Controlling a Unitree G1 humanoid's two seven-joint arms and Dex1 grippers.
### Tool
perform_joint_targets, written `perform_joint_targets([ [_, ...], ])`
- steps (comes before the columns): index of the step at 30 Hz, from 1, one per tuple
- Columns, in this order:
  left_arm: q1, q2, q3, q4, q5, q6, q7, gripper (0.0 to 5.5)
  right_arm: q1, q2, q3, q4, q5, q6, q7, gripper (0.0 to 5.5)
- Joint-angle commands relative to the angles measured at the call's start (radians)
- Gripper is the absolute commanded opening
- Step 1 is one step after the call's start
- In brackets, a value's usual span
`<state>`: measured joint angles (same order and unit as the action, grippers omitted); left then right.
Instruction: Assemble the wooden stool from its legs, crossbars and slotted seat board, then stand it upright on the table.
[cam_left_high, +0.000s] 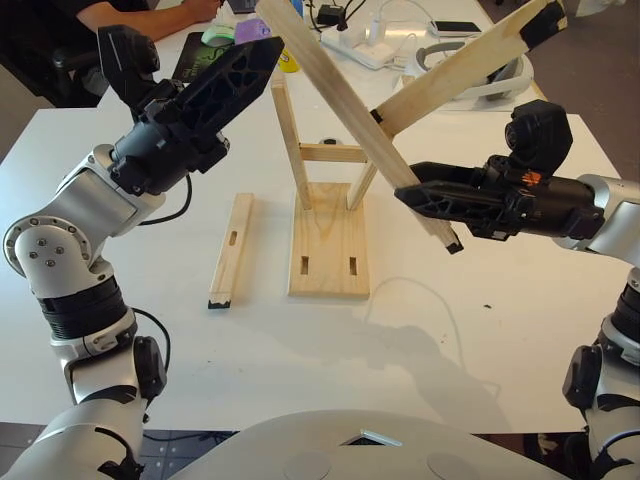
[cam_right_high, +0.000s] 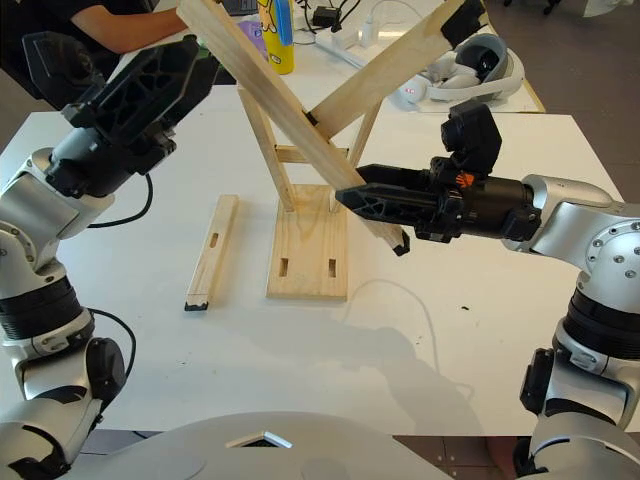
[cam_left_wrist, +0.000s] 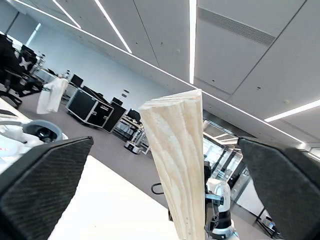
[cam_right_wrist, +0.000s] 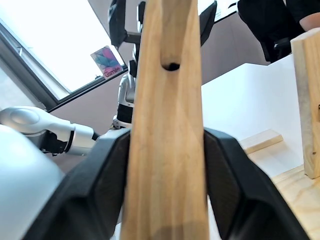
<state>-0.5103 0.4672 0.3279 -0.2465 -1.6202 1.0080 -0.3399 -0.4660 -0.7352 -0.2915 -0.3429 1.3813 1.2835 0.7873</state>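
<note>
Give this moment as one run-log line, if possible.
right gripper: shut on leg piece | left gripper: open just short of its top | seat board: flat, frame standing on it | loose bar: beside board

One seat board (cam_left_high: 328, 285) with two slots (cam_left_high: 304, 264). Two legs (cam_left_high: 291, 140) stand in it, with one crossbar (cam_left_high: 333, 153). One loose bar (cam_left_high: 231, 248) on the desk (cam_left_high: 480, 330). One long bar (cam_left_high: 330, 72) and one second bar (cam_left_high: 460, 67) are raised. Two hands: left hand (cam_left_high: 268, 50), right hand (cam_left_high: 408, 192).

Leg (cam_right_wrist: 167, 125) smooth bare wood; jaws matt plastic.
</note>
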Motion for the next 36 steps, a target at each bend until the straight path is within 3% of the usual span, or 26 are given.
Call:
perform_joint_targets([
  [1,-0.020,0.067,-0.047,-0.012,-0.045,0.057,-0.034,5.40,-0.044,-0.039,0.049,0.013,-0.025,-0.016,0.064,2.07],
  [6,-0.029,0.115,-0.083,-0.009,-0.059,0.081,-0.065,5.40,-0.023,-0.058,0.083,-0.001,-0.051,-0.028,0.111,2.07],
  [19,-0.052,0.256,-0.113,0.039,0.010,0.148,-0.223,3.42,0.016,-0.093,0.101,-0.022,-0.056,-0.040,0.140,2.07],
  [29,-0.066,0.262,-0.132,0.040,0.043,0.164,-0.289,2.10,0.049,-0.109,0.117,-0.049,-0.063,-0.043,0.164,2.07],
  [36,-0.044,0.271,-0.115,0.027,0.057,0.156,-0.311,2.04,0.038,-0.125,0.145,-0.035,-0.133,-0.087,0.207,2.07],
])
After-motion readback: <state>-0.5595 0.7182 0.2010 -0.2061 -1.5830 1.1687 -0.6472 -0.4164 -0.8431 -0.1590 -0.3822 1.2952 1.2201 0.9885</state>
